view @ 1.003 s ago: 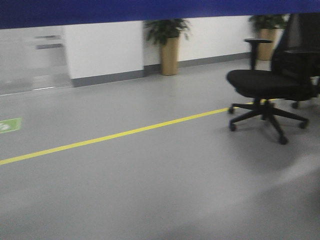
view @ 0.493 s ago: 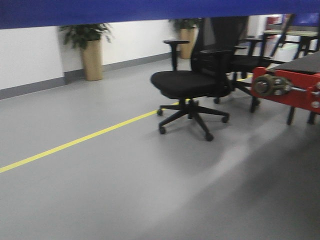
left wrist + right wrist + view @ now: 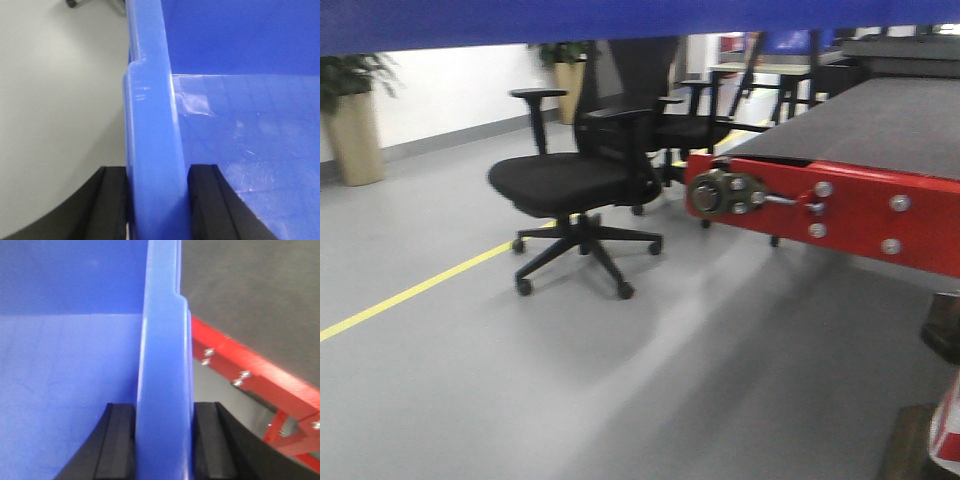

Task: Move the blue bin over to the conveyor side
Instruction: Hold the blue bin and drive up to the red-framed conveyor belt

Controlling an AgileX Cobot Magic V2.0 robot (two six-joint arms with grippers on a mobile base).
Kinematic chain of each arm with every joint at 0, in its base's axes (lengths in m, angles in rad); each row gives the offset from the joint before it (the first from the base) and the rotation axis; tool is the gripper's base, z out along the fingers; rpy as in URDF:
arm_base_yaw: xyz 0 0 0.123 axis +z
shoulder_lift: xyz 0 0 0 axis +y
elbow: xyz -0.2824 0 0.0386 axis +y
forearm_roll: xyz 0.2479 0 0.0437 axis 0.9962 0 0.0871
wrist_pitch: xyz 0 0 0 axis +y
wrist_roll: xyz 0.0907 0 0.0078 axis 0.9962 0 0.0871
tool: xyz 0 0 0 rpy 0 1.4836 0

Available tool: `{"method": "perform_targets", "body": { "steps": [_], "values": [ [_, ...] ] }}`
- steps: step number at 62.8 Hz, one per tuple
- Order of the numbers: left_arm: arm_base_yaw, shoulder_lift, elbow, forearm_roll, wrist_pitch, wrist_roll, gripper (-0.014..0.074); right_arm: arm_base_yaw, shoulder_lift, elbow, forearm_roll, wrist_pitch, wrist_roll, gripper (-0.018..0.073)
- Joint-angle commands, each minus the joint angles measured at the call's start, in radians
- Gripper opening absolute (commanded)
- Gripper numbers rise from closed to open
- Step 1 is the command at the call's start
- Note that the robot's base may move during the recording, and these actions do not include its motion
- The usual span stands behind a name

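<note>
The blue bin hangs between my two arms, and its edge shows as a dark blue band (image 3: 620, 20) across the top of the front view. My left gripper (image 3: 157, 200) is shut on the bin's left rim (image 3: 150, 115), one black finger (image 3: 112, 200) outside the wall and one inside. Over on the other wall, the right gripper (image 3: 165, 440) is shut on the right rim (image 3: 165, 350) the same way. The conveyor's dark belt (image 3: 880, 120) with its red frame (image 3: 860, 210) stands at the right of the front view. That frame (image 3: 250, 375) also lies just beyond the bin's right wall.
A black office chair (image 3: 570, 180) on castors stands left of the conveyor's end, with more chairs behind it. A yellow floor line (image 3: 410, 295) crosses the grey floor. Potted plants (image 3: 350, 120) stand along the white wall. A striped object (image 3: 945, 430) sits at the bottom right.
The front view has swung to the right: the chair and plants slid left, and the conveyor's red frame and belt came in from the right and now loom close.
</note>
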Motion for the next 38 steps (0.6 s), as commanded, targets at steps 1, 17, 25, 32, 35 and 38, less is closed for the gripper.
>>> {"method": "perform_targets", "body": {
  "steps": [1,17,25,32,35,38],
  "values": [
    [-0.006,-0.024,-0.016,-0.034,-0.081,0.013,-0.002,0.0,-0.023,-0.015,-0.022,-0.09,-0.009,-0.0079],
    [-0.006,-0.024,-0.016,-0.034,-0.081,0.013,-0.002,0.0,-0.023,-0.015,-0.022,-0.09,-0.009,-0.0079],
    [-0.006,-0.024,-0.016,-0.034,-0.081,0.013,-0.002,0.0,-0.023,-0.015,-0.022,-0.09,-0.009,-0.0079],
    [-0.006,-0.024,-0.016,-0.034,-0.081,0.013,-0.002,0.0,-0.023,-0.015,-0.022,-0.09,-0.009,-0.0079],
    [-0.006,-0.024,-0.016,-0.034,-0.081,0.013,-0.002,0.0,-0.023,-0.015,-0.022,-0.09,-0.009,-0.0079],
    [-0.006,-0.024,-0.016,-0.034,-0.081,0.013,-0.002,0.0,-0.023,-0.015,-0.022,-0.09,-0.009,-0.0079]
  ]
}}
